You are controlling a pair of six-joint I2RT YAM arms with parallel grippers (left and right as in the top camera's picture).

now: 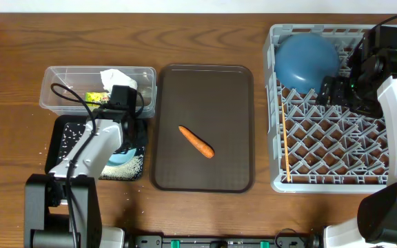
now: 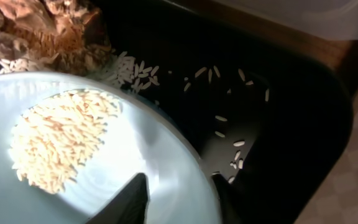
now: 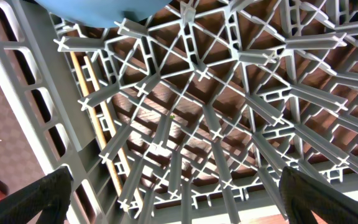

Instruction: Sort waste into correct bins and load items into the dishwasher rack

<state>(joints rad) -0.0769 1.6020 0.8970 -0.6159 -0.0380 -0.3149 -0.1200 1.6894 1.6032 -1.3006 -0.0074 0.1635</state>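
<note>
- no text, label, brand, number or sign can be read in any view.
- the small yellow-green wrapper in the clear plastic rectangular tub shows print too small to read.

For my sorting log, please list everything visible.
clear plastic tub: one, rear left
crumpled white napkin: one, tub
yellow-green wrapper: one, tub
black rectangular tray: one, front left
light-blue cup: one, over black tray
white rice: grains, cup and black tray
brown food lump: one, black tray
dark brown serving tray: one, centre
orange carrot: one, serving tray
grey plastic rack: one, right
dark-blue bowl: one, rack
wooden chopsticks: seemingly two, rack
left gripper: jaws astride cup rim
right gripper: jaws open, above rack
</note>
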